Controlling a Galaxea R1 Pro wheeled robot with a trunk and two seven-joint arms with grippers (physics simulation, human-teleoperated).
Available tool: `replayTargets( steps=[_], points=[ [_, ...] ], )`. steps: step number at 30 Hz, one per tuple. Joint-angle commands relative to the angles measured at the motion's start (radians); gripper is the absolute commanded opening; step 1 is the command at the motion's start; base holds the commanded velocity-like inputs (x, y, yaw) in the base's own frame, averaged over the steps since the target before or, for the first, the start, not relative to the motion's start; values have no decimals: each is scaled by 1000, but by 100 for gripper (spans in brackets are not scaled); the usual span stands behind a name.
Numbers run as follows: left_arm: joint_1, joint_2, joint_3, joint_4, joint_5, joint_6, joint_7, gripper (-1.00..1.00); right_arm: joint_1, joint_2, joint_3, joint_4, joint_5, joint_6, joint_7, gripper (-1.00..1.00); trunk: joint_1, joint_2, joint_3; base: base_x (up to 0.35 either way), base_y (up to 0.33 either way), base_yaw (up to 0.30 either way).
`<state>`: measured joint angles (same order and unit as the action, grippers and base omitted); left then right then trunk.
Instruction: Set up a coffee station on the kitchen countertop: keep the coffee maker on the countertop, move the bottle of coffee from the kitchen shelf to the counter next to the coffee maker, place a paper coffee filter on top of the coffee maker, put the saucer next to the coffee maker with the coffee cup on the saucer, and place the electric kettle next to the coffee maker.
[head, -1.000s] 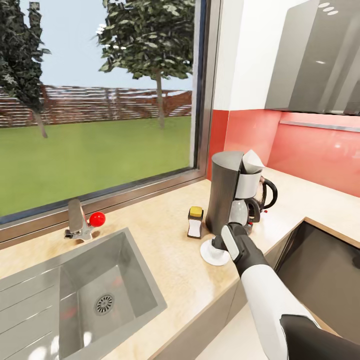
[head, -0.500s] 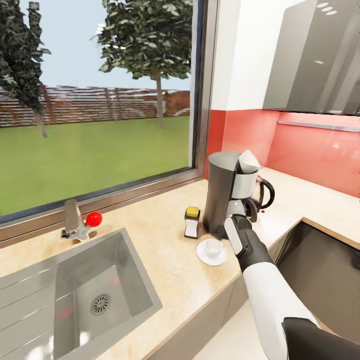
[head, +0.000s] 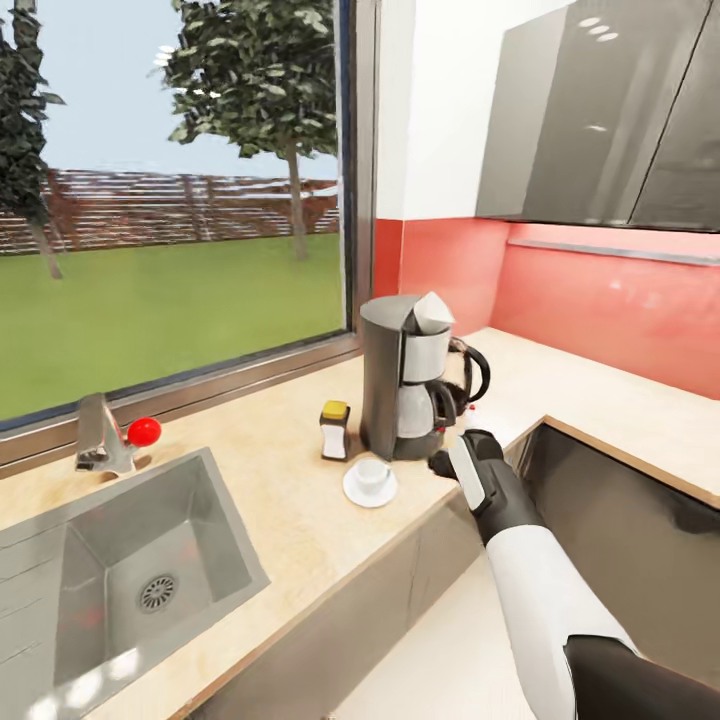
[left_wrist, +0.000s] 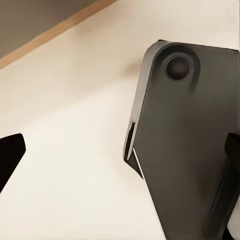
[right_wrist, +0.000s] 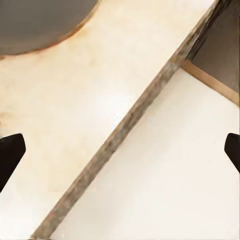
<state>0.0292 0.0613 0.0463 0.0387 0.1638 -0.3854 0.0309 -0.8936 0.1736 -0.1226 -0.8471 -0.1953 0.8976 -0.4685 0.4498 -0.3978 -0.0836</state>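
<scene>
The coffee maker (head: 400, 378) stands on the surface (head: 290, 500) near the window corner, and it looks to be the hub of a station that is nearly finished. A white paper coffee filter (head: 432, 314) sits on its top, tilted, one point up. Taking the coffee maker as the clock centre in the head view, the saucer (head: 370, 488) lies at about 7 o'clock, just beside the base, with the coffee cup (head: 373, 474) upright on it. The bottle of coffee (head: 334, 430), yellow-capped, stands at about 9 o'clock, close by but apart from the machine. The electric kettle (head: 470, 375) shows at about 3 o'clock, partly hidden behind the machine, its dark handle looping out; whether it touches the coffee maker I cannot tell.

Judged from how things lie, every item the task names seems to be in its place: filter on top, cup on saucer, bottle and kettle flanking the machine. Little appears left beyond clearing the arm away.

The right gripper (head: 441, 462) hovers at about 5 o'clock from the coffee maker, over the front edge of the surface, just beside the saucer and holding nothing. In the right wrist view its dark fingertips (right_wrist: 10, 155) stand at opposite edges, so the jaws are spread wide over the surface edge. The left wrist view shows two dark fingertips (left_wrist: 9, 155), one at each side edge, so those jaws look released too, over pale floor and a dark robot part.

Further out, a sink (head: 120, 580) and a faucet (head: 105, 448) with a red knob lie at about 8 o'clock.
</scene>
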Motion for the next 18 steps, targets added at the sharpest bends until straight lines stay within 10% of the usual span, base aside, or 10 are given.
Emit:
replayTargets(
  steps=[1,15,18],
  points=[
    [-1,0,4,1,0,-5,0,100,0,1,-2,0,-9,0,-10,100,0,-2,-2,-279,-157,-272],
    [-1,0,7,-3,5,-7,0,100,52,-4,-2,30,-5,-135,-11,100,0,-2,-2,-309,-47,-275],
    [-2,1,7,-5,6,-8,0,100,88,-8,-1,180,-2,-318,-10,100,0,-2,-2,-272,0,-264]
  ],
)
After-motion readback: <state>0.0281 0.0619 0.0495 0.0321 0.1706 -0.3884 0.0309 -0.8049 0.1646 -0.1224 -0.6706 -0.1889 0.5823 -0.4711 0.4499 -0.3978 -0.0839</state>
